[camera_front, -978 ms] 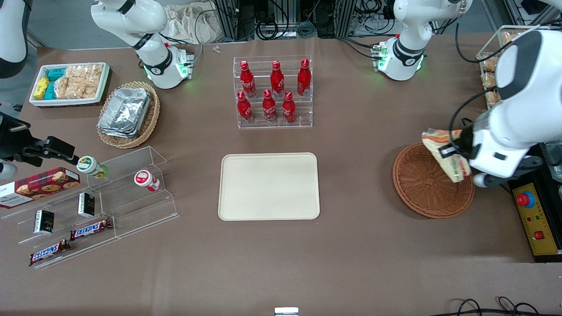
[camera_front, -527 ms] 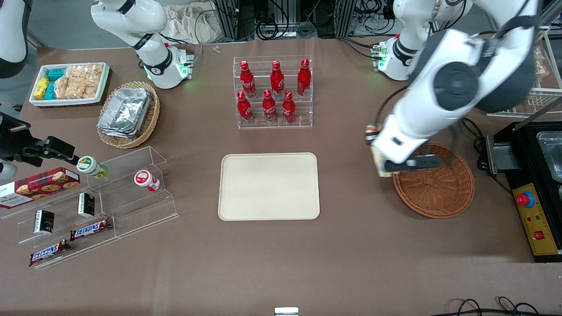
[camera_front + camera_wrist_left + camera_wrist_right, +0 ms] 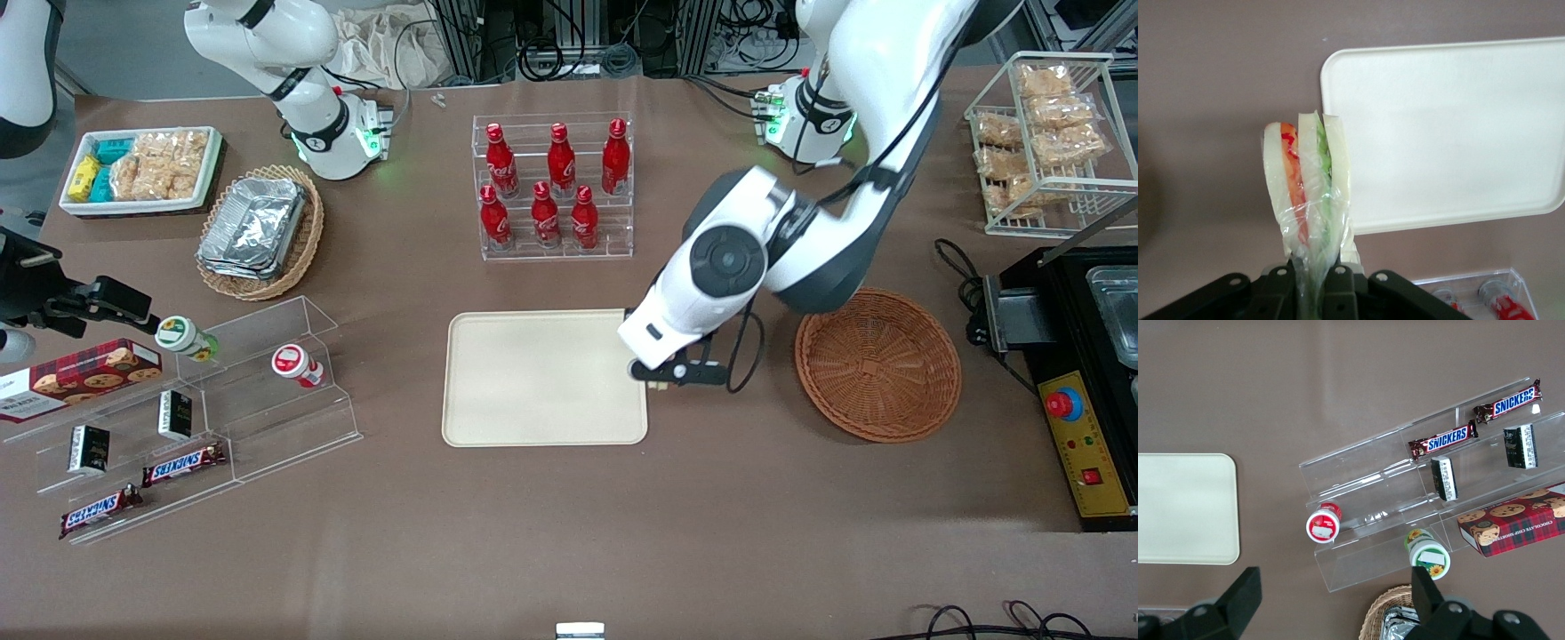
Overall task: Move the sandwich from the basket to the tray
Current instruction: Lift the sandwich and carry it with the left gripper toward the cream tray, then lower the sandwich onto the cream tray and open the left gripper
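Observation:
My left gripper (image 3: 1313, 281) is shut on the sandwich (image 3: 1308, 190), a plastic-wrapped wedge of pale bread with orange and green layers that stands up from between the fingers. The gripper (image 3: 669, 372) hangs over the edge of the cream tray (image 3: 533, 391) that lies nearest the basket (image 3: 877, 364). In the front view the arm's wrist hides the sandwich. The reddish-brown wicker basket holds nothing. In the left wrist view, the tray (image 3: 1451, 133) lies bare beside the sandwich.
A clear rack of red bottles (image 3: 556, 187) stands farther from the front camera than the tray. Toward the parked arm's end are a clear snack shelf (image 3: 191, 418), a tan basket of foil containers (image 3: 260, 231) and a white bin (image 3: 142, 169). A wire snack rack (image 3: 1049, 142) and a black control box (image 3: 1089, 444) are at the working arm's end.
The left arm has carried the sandwich from above the basket across the table to the tray's near edge. The basket is now uncovered and empty.

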`<action>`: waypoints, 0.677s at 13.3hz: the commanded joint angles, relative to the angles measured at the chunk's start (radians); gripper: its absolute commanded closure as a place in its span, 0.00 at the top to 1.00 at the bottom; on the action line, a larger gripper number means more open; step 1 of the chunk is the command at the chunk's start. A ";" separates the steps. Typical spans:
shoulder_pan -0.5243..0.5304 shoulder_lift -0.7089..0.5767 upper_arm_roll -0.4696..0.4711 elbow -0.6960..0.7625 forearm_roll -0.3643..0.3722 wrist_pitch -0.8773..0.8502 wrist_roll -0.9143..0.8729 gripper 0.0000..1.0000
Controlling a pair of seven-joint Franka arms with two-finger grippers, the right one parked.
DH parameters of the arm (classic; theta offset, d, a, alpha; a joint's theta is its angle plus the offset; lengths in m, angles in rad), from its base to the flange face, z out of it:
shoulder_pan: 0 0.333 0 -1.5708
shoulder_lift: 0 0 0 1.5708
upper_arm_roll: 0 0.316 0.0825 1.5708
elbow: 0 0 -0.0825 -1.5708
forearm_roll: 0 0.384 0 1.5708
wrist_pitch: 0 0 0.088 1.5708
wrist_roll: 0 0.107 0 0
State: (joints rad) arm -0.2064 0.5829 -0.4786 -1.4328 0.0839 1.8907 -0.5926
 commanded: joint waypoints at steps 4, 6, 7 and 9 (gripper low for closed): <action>-0.088 0.207 0.015 0.035 0.039 0.203 -0.015 0.00; -0.099 0.244 0.017 0.034 0.042 0.238 -0.015 0.00; -0.110 0.253 0.023 0.034 0.060 0.240 -0.016 0.00; -0.114 0.255 0.041 0.034 0.076 0.240 -0.041 0.28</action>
State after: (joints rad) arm -0.2971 0.8357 -0.4594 -1.4312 0.1370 2.1351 -0.5998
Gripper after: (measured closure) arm 0.855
